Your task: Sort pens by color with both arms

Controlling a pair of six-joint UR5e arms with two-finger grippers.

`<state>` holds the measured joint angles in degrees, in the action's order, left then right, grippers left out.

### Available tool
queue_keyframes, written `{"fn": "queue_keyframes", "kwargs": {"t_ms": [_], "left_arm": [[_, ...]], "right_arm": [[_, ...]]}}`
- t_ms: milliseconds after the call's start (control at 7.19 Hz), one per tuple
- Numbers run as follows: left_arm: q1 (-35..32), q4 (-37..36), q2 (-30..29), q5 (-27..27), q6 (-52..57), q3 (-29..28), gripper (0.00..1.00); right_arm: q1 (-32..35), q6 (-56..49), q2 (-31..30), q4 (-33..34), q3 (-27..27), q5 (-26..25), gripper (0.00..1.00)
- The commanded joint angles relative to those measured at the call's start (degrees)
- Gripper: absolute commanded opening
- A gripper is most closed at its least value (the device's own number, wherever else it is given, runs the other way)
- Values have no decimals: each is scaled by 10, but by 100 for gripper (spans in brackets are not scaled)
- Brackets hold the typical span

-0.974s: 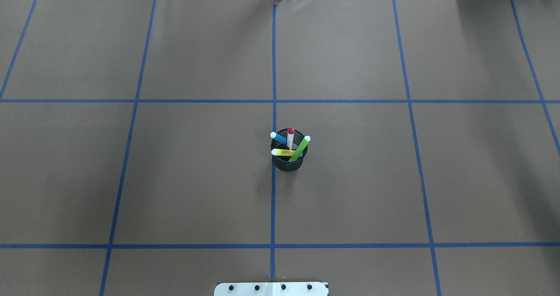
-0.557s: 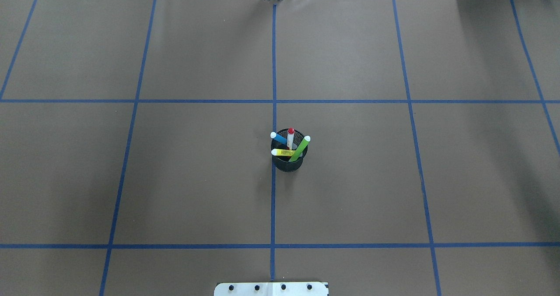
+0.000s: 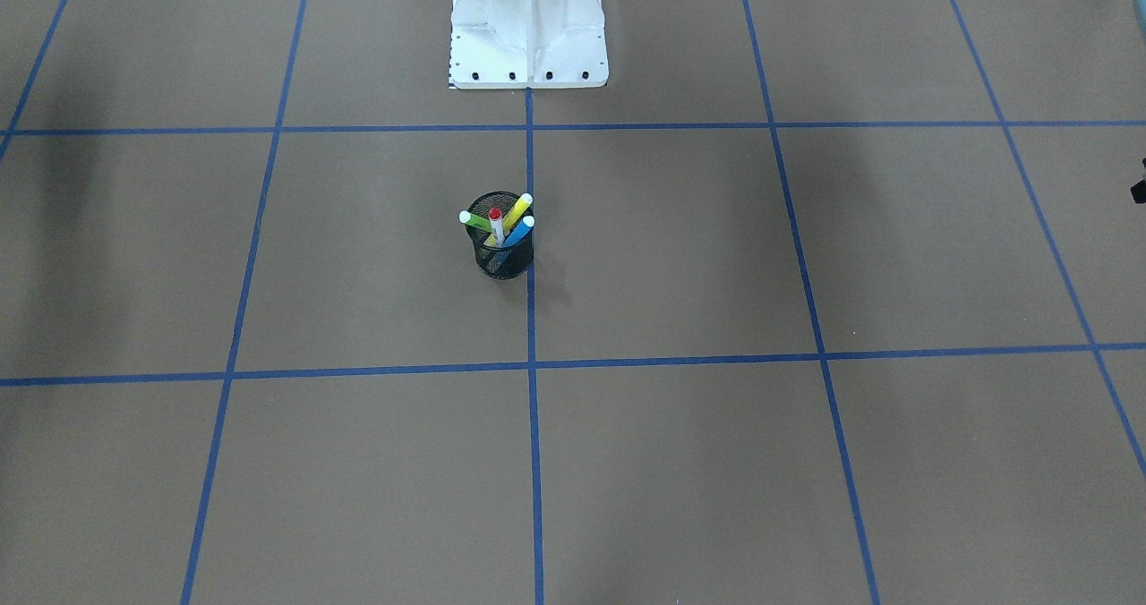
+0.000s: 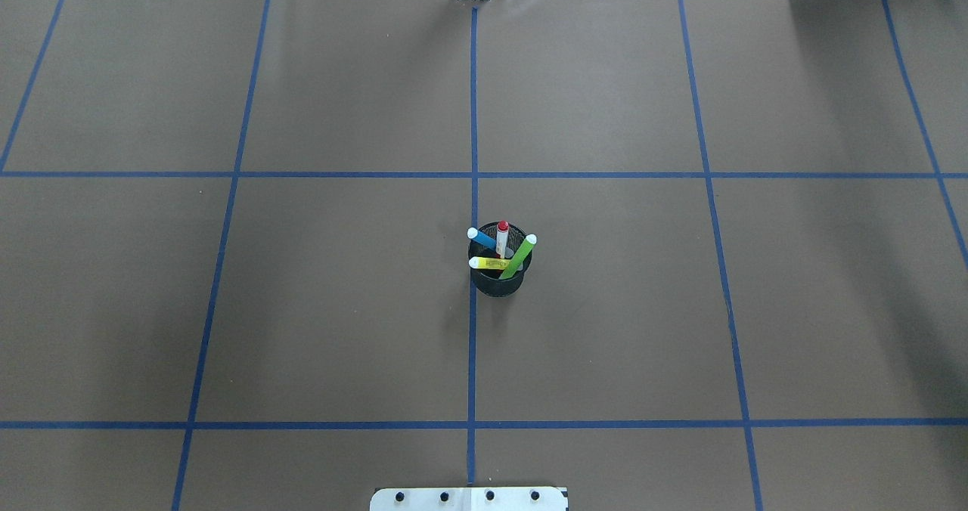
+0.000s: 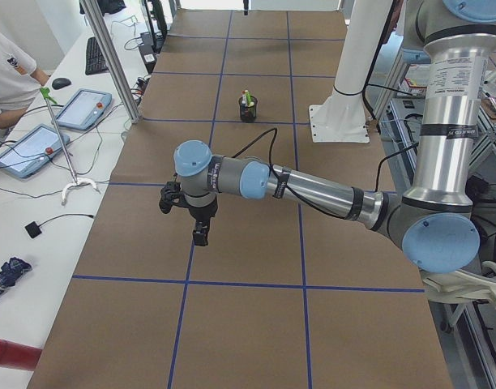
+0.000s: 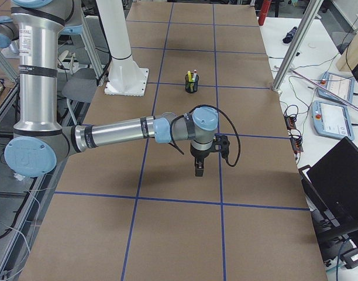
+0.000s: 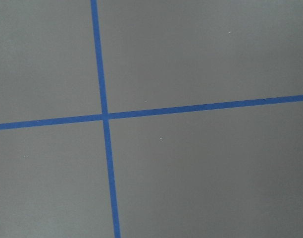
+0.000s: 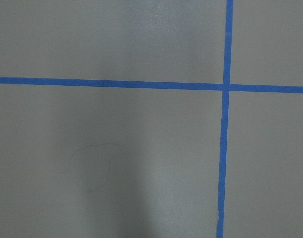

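Four pens stand together in a black mesh cup (image 4: 497,280) near the table's middle: a blue pen (image 4: 482,239), a white pen with a red cap (image 4: 502,239), a light green pen (image 4: 518,258) and a yellow pen (image 4: 488,263). The front-facing view shows the same cup (image 3: 504,260). Both arms are far from it, at opposite ends of the table. My left gripper (image 5: 199,235) hangs pointing down over the brown cover; so does my right gripper (image 6: 198,171). Only the side views show them, so I cannot tell whether either is open or shut. The wrist views hold only brown cover and blue tape.
Blue tape lines (image 4: 473,345) divide the brown table cover into squares. The white metal base (image 3: 528,32) stands at the robot's edge. Beside the table's far edge, a seated person (image 5: 5,73) and tablets (image 5: 82,108) are at a white bench; a laptop (image 6: 343,181) is beyond the right end.
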<state>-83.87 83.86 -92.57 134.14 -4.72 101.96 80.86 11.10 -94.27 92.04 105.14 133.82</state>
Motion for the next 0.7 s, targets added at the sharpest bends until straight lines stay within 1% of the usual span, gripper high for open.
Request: {"fn": "queue_keyframes", "kwargs": {"t_ms": [0, 417, 557], "left_arm": [[0, 2, 1, -2, -3, -4, 100], [0, 2, 5, -1, -3, 3, 100], [0, 2, 5, 16, -4, 3, 100]], "right_arm": [[-1, 1, 6, 0, -4, 4, 100], [-3, 2, 7, 1, -8, 0, 100], [-3, 2, 6, 1, -8, 5, 100]]}}
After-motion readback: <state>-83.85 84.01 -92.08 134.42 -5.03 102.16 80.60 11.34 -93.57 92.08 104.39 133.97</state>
